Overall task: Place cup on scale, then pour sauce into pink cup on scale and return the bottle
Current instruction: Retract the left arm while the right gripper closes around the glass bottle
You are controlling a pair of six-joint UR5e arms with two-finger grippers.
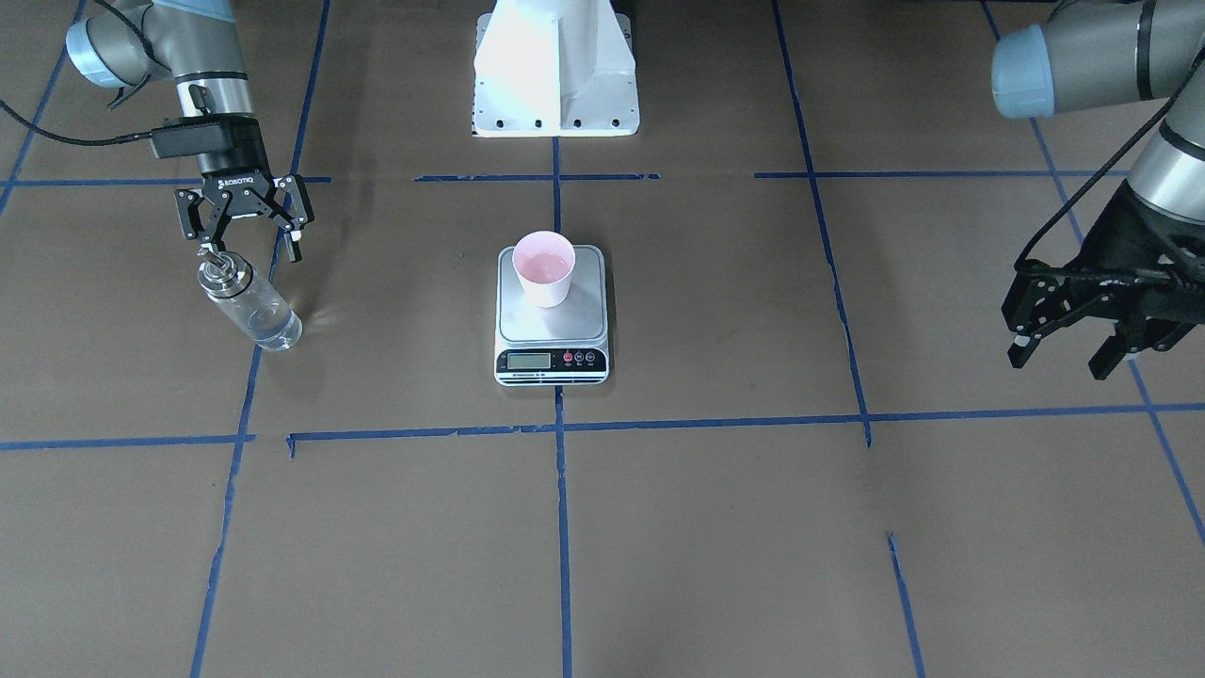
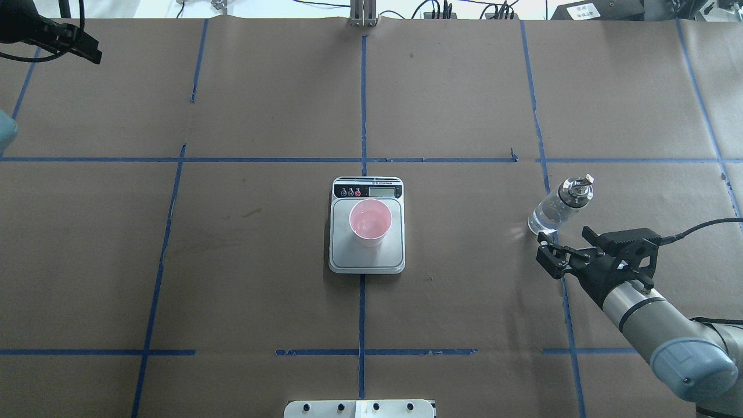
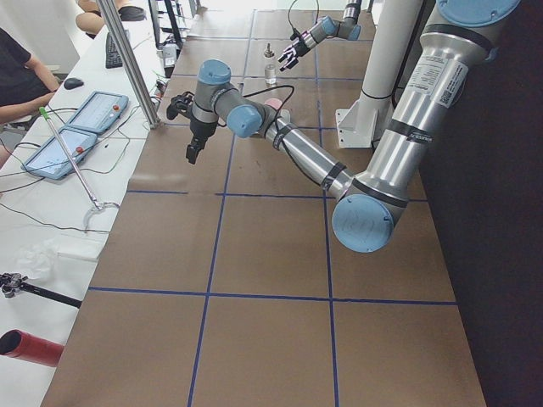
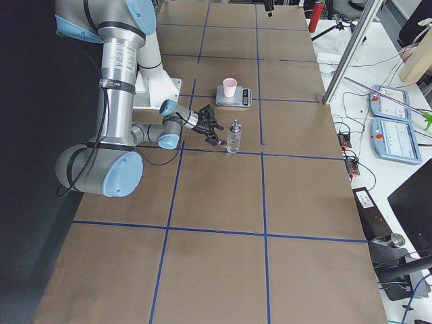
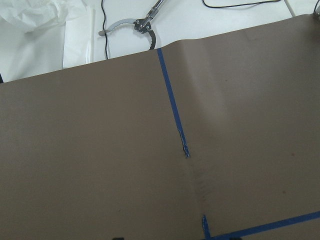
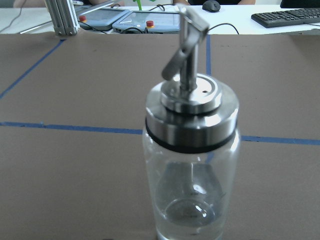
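A small pale pink tapered cup stands upright on the brushed silver plate of the flat white kitchen scale. The scale sits at the middle of the brown paper-covered table, which is crossed by blue tape lines. Well to the right, the clear cylindrical glass bottle with a metal cap and spout stands upright on the table, a little colourless sauce at its bottom. The right gripper hangs just beside the bottle on the robot's side, fingers spread wide and holding nothing. Far off to the left, the left gripper hovers above the table, parted and empty.
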